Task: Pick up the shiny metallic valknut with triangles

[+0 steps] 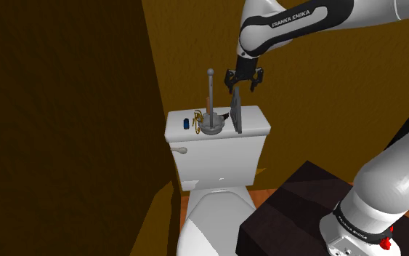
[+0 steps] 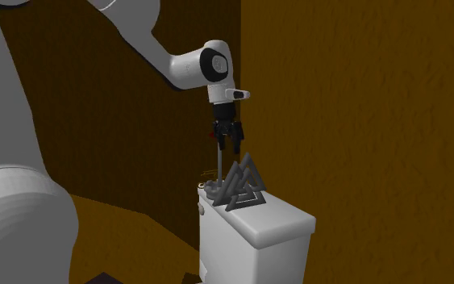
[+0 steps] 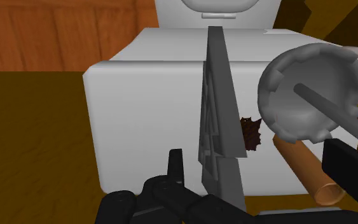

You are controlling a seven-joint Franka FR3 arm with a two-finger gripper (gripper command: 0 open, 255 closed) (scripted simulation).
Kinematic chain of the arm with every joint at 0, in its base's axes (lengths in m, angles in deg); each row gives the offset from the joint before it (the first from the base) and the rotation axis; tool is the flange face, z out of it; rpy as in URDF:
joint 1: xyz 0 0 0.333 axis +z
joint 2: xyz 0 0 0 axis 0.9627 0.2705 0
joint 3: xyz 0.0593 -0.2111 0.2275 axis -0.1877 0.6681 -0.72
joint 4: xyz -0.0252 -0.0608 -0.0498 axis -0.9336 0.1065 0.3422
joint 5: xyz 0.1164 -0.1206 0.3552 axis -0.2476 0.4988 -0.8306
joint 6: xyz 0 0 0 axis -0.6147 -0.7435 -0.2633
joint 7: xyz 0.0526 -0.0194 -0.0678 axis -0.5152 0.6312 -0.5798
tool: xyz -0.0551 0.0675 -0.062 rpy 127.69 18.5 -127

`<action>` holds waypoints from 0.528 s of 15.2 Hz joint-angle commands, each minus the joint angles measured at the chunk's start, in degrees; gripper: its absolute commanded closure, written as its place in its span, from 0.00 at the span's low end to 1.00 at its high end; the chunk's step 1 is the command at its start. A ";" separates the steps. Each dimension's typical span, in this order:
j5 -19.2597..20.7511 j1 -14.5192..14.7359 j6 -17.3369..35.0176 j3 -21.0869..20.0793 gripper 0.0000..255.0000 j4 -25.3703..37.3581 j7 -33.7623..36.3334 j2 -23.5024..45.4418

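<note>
- The triangle ornament stands upright on edge on the toilet's tank lid, toward the shoulder view's right end of it. It is a grey, metal-looking plate of interlocked triangles with one point up.
- The end effector hangs straight over the ornament with its fingers spread and nothing between them gripped. In the shoulder view its tips sit about level with the ornament's top point.
- The relation that matters is that the plate is thin and tall. Its flat faces look toward the shoulder view's left and right, and its long line runs from the front of the tank to the back wall.
- The fingers open across that thin direction. In the wrist view the plate runs edge-on between them, much closer to one finger than to the other.
- I cannot tell whether that near finger touches the plate; I read a narrow gap.
- My judgement is that the next move is straight down, with a small sideways shift to centre the plate before closing.
- A grey cup with a rod stands just beside the ornament, on the shoulder view's left. A brown tube lies near its foot, so that side leaves me little room.
</note>
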 commanded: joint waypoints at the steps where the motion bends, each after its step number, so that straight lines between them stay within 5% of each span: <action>1: 0.54 -0.45 1.59 0.02 0.00 0.90 1.32 2.15; 8: 0.89 -0.46 6.66 -0.07 0.00 -2.84 1.76 3.50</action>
